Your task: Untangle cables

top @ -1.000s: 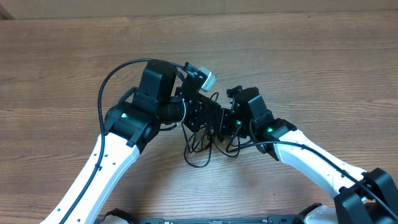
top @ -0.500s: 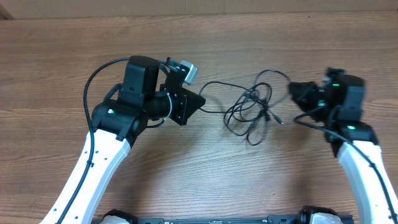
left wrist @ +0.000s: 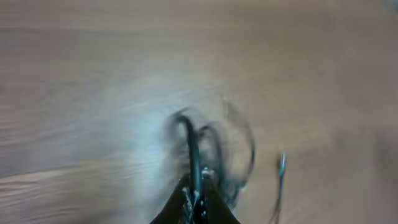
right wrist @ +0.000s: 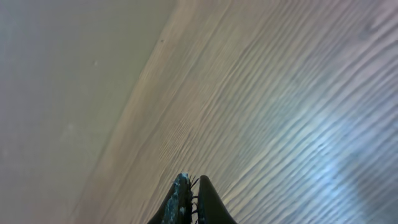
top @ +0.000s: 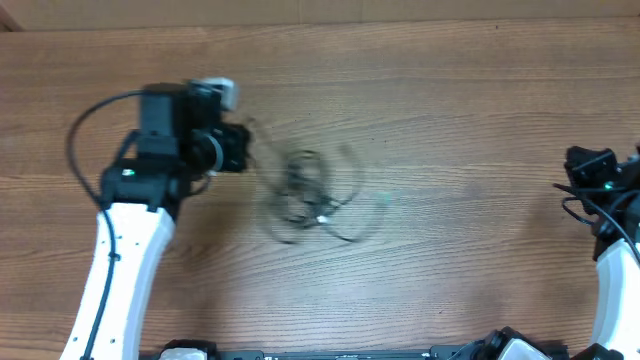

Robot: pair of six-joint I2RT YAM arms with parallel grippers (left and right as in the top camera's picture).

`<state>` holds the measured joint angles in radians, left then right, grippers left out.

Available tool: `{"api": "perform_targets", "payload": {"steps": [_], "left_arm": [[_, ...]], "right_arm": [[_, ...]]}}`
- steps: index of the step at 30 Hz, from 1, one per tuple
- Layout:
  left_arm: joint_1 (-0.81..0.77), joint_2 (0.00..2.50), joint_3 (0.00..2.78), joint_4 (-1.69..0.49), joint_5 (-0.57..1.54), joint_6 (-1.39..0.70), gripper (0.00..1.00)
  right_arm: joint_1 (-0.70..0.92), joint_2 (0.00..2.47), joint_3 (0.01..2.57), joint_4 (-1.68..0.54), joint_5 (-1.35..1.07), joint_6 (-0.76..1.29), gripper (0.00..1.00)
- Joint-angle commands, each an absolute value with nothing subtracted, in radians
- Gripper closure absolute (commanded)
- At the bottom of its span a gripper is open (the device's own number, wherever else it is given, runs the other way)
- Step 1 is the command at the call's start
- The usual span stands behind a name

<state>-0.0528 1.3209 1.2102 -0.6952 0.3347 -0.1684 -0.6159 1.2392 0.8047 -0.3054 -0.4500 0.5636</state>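
**Q:** How does the left arm [top: 115,260] stand?

**A:** Its white link rises from the near left edge. The black wrist bends to the right, so the left gripper [top: 240,150] points toward the middle.

**Q:** And the state of that gripper?

**A:** The jaws are pressed together. In the blurred wrist view a thin cable [left wrist: 189,143] runs out from between the tips.

**Q:** Where is the right arm [top: 610,290]?

**A:** It is at the far right edge, well apart from the left. The white link stands nearly upright in the overhead view, with the black wrist on top.

**Q:** And the right gripper [right wrist: 191,183]?

**A:** It is closed tip to tip, with nothing seen between the fingers.
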Motion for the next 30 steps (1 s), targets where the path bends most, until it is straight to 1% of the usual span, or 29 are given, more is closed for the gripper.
{"api": "perform_targets", "payload": {"steps": [1, 3, 4, 6, 10, 13, 15, 17, 20, 25, 26, 27, 28, 30], "left_arm": [[0.028, 1.306, 1.215, -0.643, 0.415, -0.241, 0.96], [0.039, 1.306, 1.215, -0.597, 0.576, -0.202, 0.96], [0.035, 1.306, 1.215, -0.577, 0.642, -0.173, 0.96], [0.019, 1.306, 1.215, -0.551, 0.71, -0.142, 0.96], [-0.037, 1.306, 1.215, -0.441, 0.874, -0.135, 0.96], [-0.098, 1.306, 1.215, -0.279, 1.039, -0.157, 0.96], [-0.144, 1.306, 1.215, -0.192, 1.067, -0.193, 0.96], [-0.178, 1.306, 1.215, -0.176, 1.04, -0.196, 0.96], [-0.191, 1.307, 1.214, -0.275, 0.886, -0.195, 0.96], [-0.191, 1.308, 1.214, -0.59, 0.364, -0.204, 0.96], [-0.191, 1.31, 1.214, -0.652, 0.251, -0.224, 0.87], [-0.191, 1.314, 1.214, -0.701, 0.168, -0.253, 0.58], [-0.191, 1.319, 1.214, -0.751, 0.094, -0.293, 0.34], [-0.19, 1.331, 1.214, -0.81, 0.033, -0.34, 0.03]], "right_arm": [[-0.635, 1.233, 0.821, -0.305, -0.577, 0.52, 0.96], [-0.619, 1.233, 0.82, -0.313, -0.669, 0.495, 0.94], [-0.602, 1.233, 0.82, -0.321, -0.707, 0.483, 0.88], [-0.563, 1.233, 0.82, -0.34, -0.741, 0.463, 0.76], [-0.424, 1.233, 0.82, -0.378, -0.743, 0.446, 0.64], [-0.31, 1.233, 0.82, -0.38, -0.742, 0.44, 0.58], [-0.239, 1.233, 0.82, -0.372, -0.736, 0.44, 0.55], [-0.186, 1.233, 0.82, -0.37, -0.709, 0.44, 0.52], [-0.132, 1.233, 0.82, -0.39, -0.655, 0.44, 0.49], [-0.117, 1.233, 0.82, -0.438, -0.618, 0.44, 0.44], [-0.117, 1.233, 0.82, -0.443, -0.618, 0.44, 0.43], [-0.117, 1.233, 0.82, -0.449, -0.618, 0.439, 0.42], [-0.117, 1.233, 0.82, -0.453, -0.618, 0.439, 0.41], [-0.117, 1.233, 0.82, -0.458, -0.618, 0.439, 0.4]]}}
